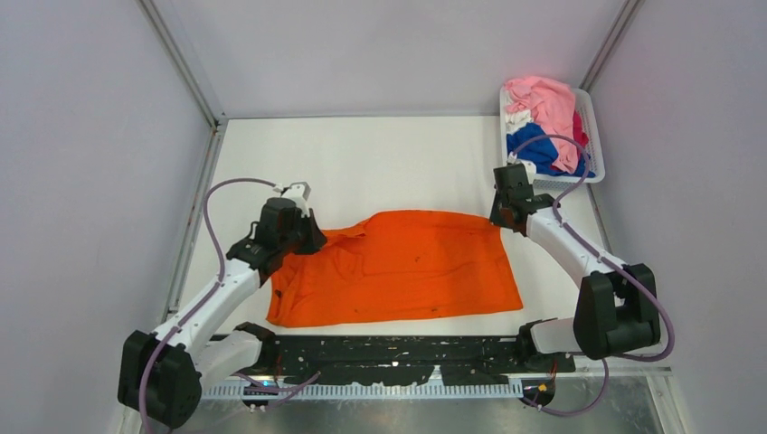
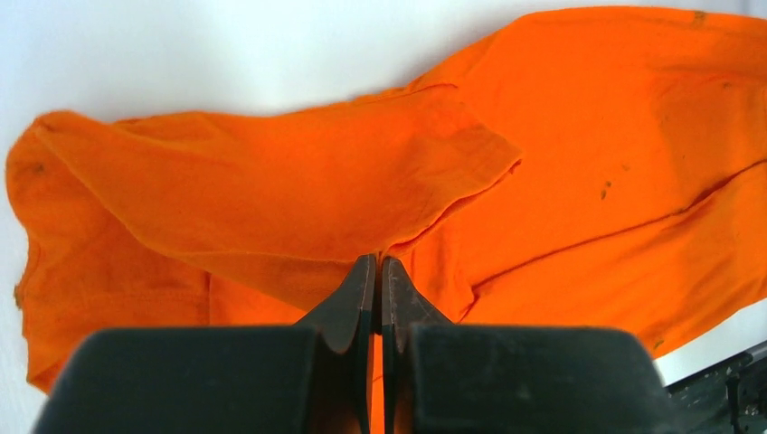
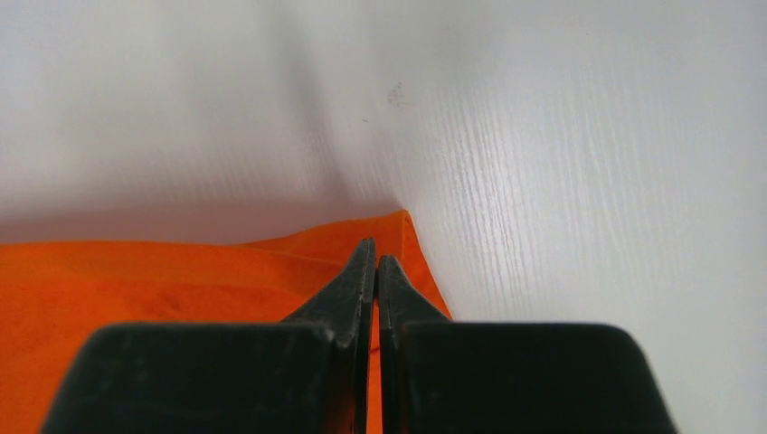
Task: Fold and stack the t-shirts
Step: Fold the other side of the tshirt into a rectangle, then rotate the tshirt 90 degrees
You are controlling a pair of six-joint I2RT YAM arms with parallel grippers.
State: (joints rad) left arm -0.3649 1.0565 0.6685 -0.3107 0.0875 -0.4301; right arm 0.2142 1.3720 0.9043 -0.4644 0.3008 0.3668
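The bright orange t-shirt (image 1: 398, 267) lies spread on the white table, with its left part bunched and folded over. My left gripper (image 1: 307, 237) is at the shirt's upper left. In the left wrist view it (image 2: 377, 262) is shut on a fold of the orange t-shirt (image 2: 561, 181). My right gripper (image 1: 502, 217) is at the shirt's upper right corner. In the right wrist view it (image 3: 375, 258) is shut on that corner of the orange t-shirt (image 3: 181, 289). Pink (image 1: 543, 101), white (image 1: 517, 117), blue (image 1: 543, 149) and magenta (image 1: 580, 131) t-shirts lie heaped in the basket.
The white mesh basket (image 1: 594, 136) stands at the back right of the table, just behind my right arm. Grey walls enclose the table on three sides. A black perforated strip (image 1: 389, 354) runs along the near edge between the arm bases.
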